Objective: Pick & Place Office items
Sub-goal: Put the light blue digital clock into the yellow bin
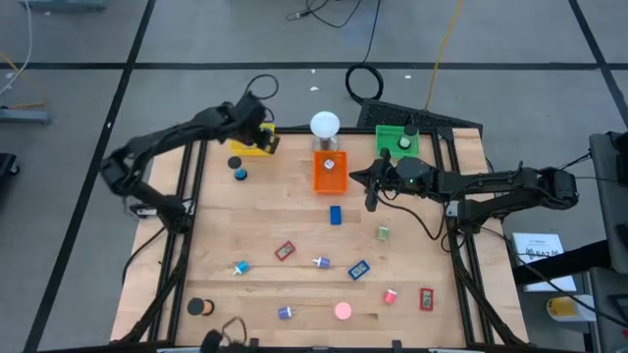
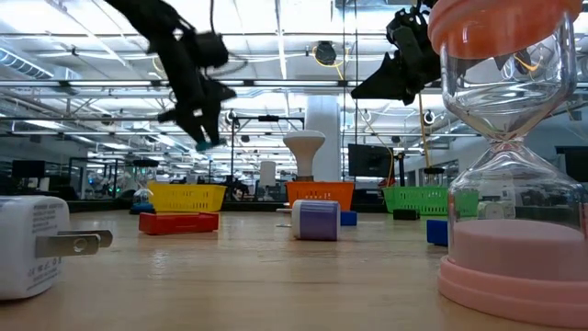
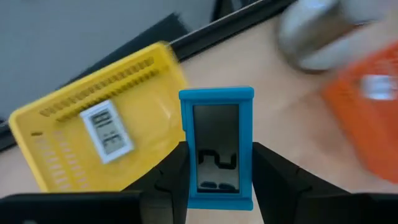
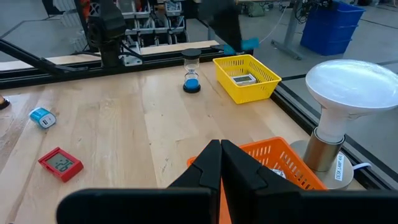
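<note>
While your left end effector (image 3: 214, 180) grips the blue clock (image 3: 216, 146) upright, long side standing, the yellow tray (image 3: 93, 134) lies just ahead and below; the right end effector (image 4: 221, 163), closed and empty, is farther.

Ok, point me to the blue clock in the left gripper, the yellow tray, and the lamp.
blue digital clock (image 3: 216, 149): left wrist view, its screen.
yellow tray (image 3: 149, 93): left wrist view, inner wall.
white globe lamp (image 1: 325, 125): high view, top of the globe.

Blue clock (image 3: 216, 147) upright, above yellow tray (image 3: 74, 134)
</note>
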Controlling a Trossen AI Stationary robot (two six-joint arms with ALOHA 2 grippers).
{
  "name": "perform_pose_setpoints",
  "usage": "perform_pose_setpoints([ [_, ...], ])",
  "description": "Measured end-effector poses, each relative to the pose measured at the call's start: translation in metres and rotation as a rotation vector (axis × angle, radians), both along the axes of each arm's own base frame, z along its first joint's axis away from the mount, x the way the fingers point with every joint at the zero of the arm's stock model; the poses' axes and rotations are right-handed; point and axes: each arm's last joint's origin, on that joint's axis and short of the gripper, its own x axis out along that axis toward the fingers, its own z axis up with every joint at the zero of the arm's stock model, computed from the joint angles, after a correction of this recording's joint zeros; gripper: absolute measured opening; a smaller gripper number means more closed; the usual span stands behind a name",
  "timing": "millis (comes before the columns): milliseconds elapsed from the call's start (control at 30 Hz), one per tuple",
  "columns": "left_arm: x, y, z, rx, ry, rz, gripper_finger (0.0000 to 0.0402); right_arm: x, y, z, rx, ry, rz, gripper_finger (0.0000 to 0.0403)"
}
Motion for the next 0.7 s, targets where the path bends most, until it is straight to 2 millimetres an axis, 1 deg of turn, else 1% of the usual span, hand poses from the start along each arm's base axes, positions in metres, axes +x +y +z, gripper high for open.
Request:
perform_pose_setpoints([
  [133,0.0,0.03,-0.016,-0.026,0.021,0.073,0.0137,0.0,0.0,0.0,-0.007,0.002,0.002,0.0004],
  [267,-0.005,0.049,-0.029,-0.052,0.003,0.163,0.0137,0.0,0.0,0.0,-0.01,0.003,0.003,0.0004],
  [433,-0.01,0.06,-0.047,-0.114,0.027,0.217,0.0136,0.0,0.0,0.0,-0.01,0.003,0.003,0.0004],
  [700,-0.004,0.07,-0.072,-0.155,0.032,0.26,0.0136,0.0,0.0,0.0,-0.01,0.003,0.003,0.0004],
])
